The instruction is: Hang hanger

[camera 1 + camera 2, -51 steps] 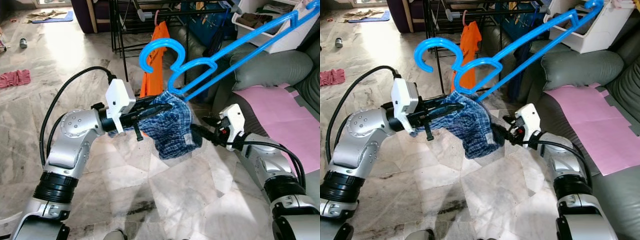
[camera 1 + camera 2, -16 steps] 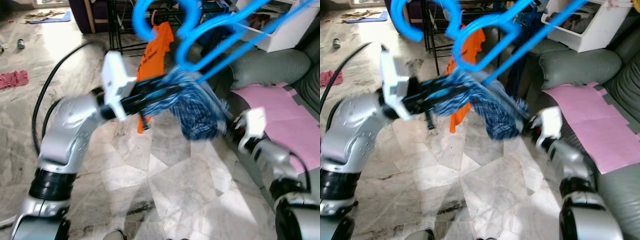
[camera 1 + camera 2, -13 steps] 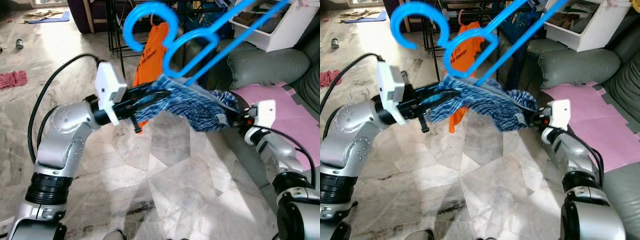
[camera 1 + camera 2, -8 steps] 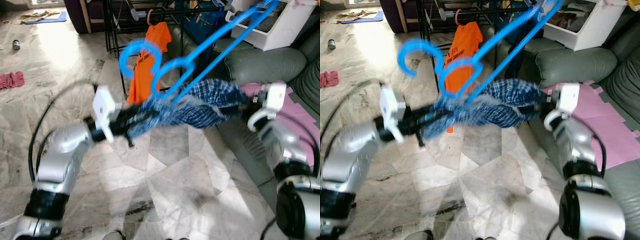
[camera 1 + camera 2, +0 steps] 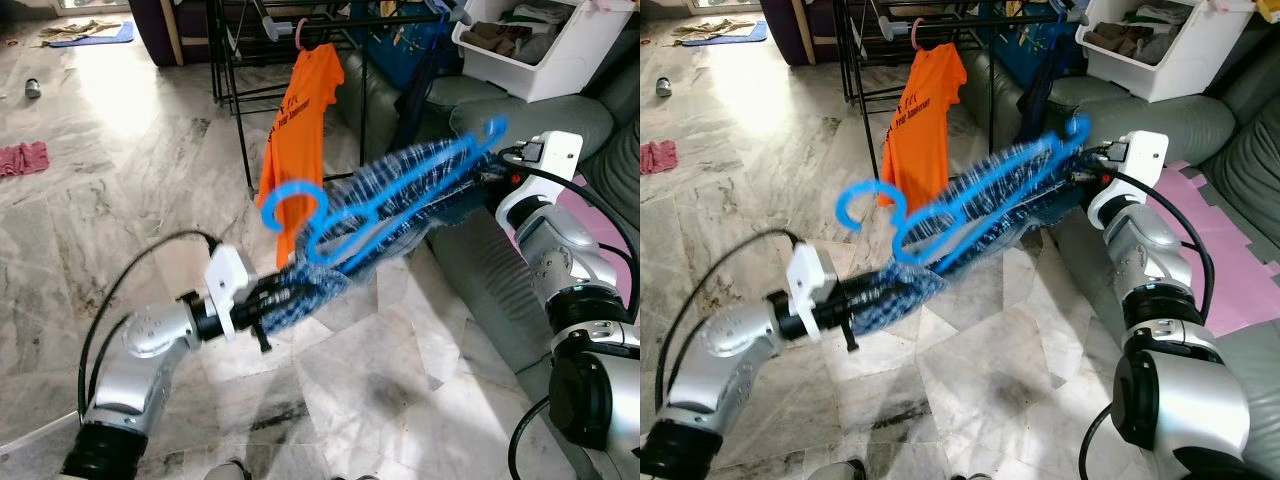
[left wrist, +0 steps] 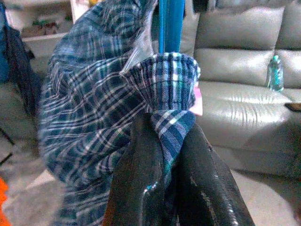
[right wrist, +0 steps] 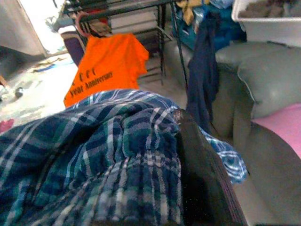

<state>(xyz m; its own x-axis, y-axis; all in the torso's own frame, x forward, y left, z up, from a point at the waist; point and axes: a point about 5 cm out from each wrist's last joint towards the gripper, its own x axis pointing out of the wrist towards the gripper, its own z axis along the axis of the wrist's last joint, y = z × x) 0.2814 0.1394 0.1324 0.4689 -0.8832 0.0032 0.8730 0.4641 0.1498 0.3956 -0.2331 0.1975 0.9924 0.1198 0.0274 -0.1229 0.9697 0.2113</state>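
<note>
Left tool (image 5: pixel 285 290): low over marble floor (image 5: pixel 150 190), fingers (image 6: pixel 141 183) clamped on lower corner of blue plaid garment (image 5: pixel 400 195). Right tool (image 5: pixel 1080 172): raised before grey sofa (image 5: pixel 520 125), gripping garment's upper end. Garment stretched taut between both. Blue plastic hanger (image 5: pixel 385 205): lying along garment, hook toward left tool. Behind: black clothes rack (image 5: pixel 250 60) bearing orange T-shirt (image 5: pixel 295 100).

A marble floor (image 5: pixel 150 170) carries a black rack (image 5: pixel 232 60). Left of the rack lie a red cloth (image 5: pixel 24 158) and a small can (hard to make out) (image 5: pixel 33 88); a blue mat (image 5: pixel 92 32) lies beyond.
</note>
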